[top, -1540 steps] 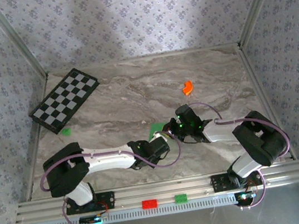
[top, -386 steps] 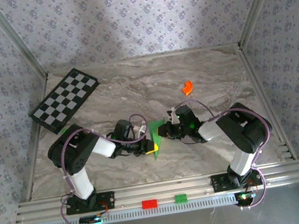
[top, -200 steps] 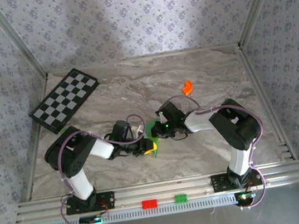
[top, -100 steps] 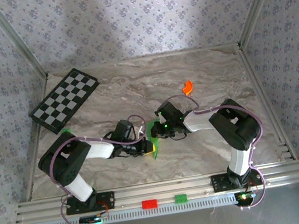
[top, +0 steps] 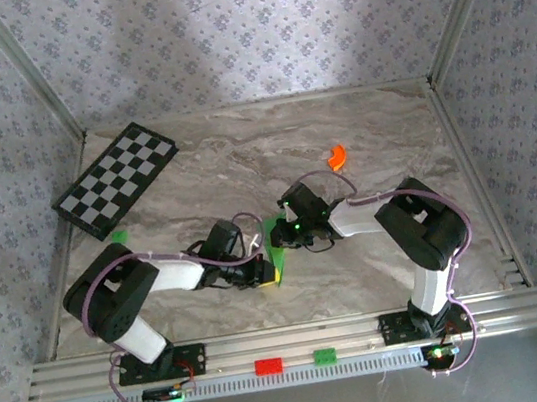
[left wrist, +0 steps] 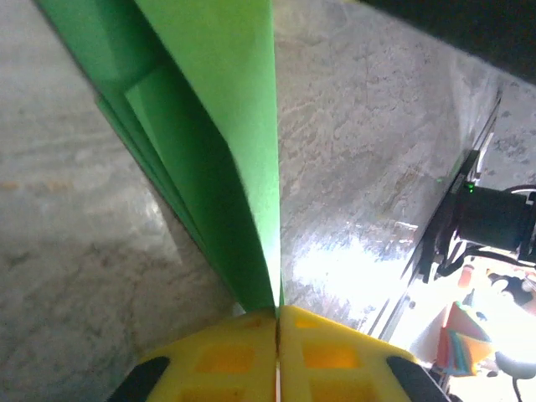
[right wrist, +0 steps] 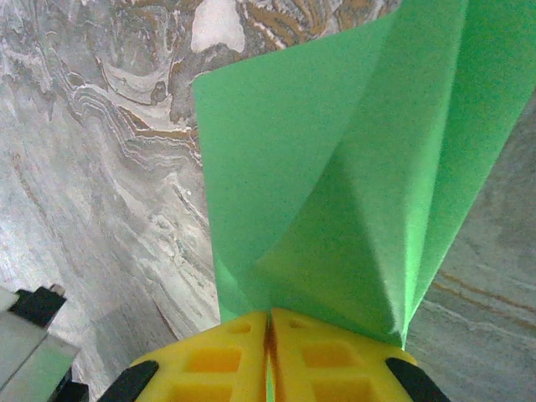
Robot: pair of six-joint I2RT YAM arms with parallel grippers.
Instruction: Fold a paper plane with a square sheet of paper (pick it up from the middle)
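Observation:
The square sheet of paper point(top: 275, 245) is bright green and folded into a narrow layered wedge, held just above the marble table between both arms. My left gripper point(top: 270, 272) is shut on its near end. In the left wrist view the folded layers point(left wrist: 219, 134) run straight into my closed yellow jaws point(left wrist: 277, 314). My right gripper point(top: 282, 231) is shut on the far end. In the right wrist view a creased flap of the paper point(right wrist: 335, 176) fans out from the closed yellow jaws point(right wrist: 268, 318).
A black-and-white checkered board point(top: 116, 178) lies at the back left, with a tiny green block point(top: 118, 237) just in front of it. A small orange curved piece point(top: 337, 156) lies at the back right. Red point(top: 268, 366) and green point(top: 324, 356) blocks sit on the front rail.
My left gripper has closed fully onto the paper's near end and its arm has settled lower. The paper's bowed curve has flattened into a narrower strip. The right gripper has moved left and lower.

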